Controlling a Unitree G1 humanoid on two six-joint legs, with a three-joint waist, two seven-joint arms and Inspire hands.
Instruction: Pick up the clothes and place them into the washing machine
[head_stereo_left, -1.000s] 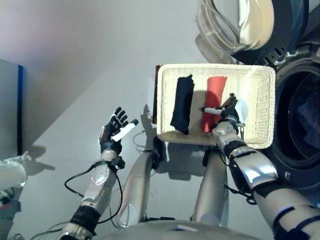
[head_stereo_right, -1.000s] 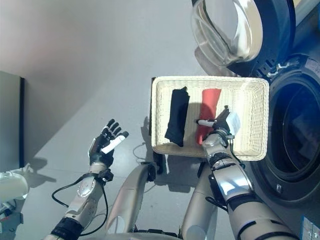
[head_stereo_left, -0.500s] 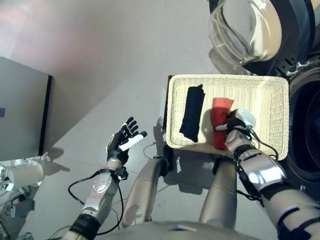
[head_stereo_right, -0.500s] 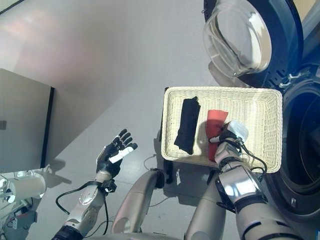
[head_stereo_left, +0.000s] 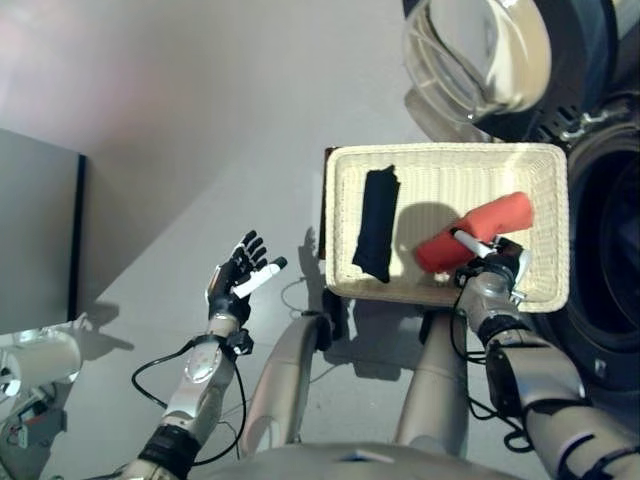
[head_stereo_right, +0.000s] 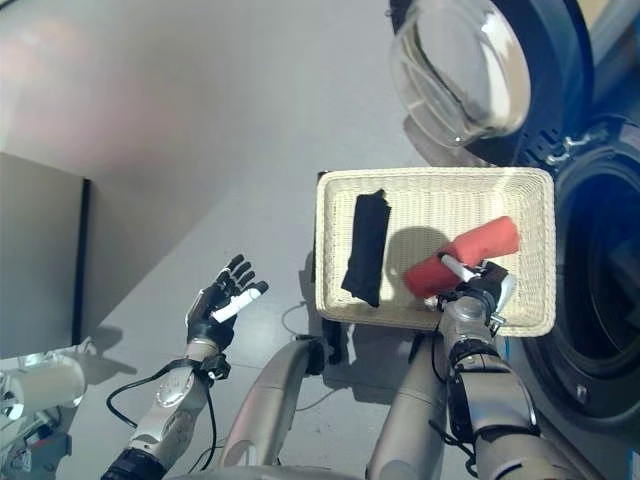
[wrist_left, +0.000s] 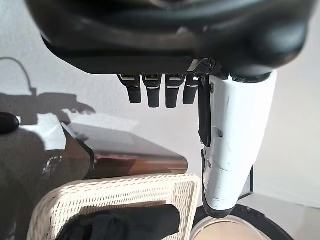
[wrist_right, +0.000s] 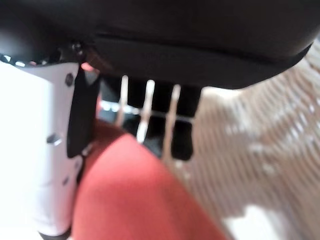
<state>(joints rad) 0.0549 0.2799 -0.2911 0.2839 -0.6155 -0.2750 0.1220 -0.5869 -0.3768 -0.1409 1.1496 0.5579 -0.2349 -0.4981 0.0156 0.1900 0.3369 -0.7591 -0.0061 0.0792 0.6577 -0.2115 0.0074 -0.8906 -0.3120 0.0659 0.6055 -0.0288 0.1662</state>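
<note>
I can't make out anything inside the washing machine (head_stereo_left: 610, 250); its drum is dark and cut off at the right edge. My right hand (head_stereo_left: 487, 262) grips the rolled red garment (head_stereo_left: 475, 230) above the white wicker basket (head_stereo_left: 445, 162). A folded black garment (head_stereo_left: 376, 224) lies in the basket's left part. My left hand (head_stereo_left: 237, 280) hovers spread, holding nothing, well left.

The left hand (wrist_left: 170, 45) fills the upper part of the view, its dark fingers (wrist_left: 152, 95) straight in a row with the white-covered thumb (wrist_left: 230, 145) sticking out beside them, nothing in its grasp. Past the fingers sits the white wicker basket (wrist_left: 125, 192), well clear of the hand. A dark folded cloth (wrist_left: 125, 222) lies inside the basket, against its rim.
</note>
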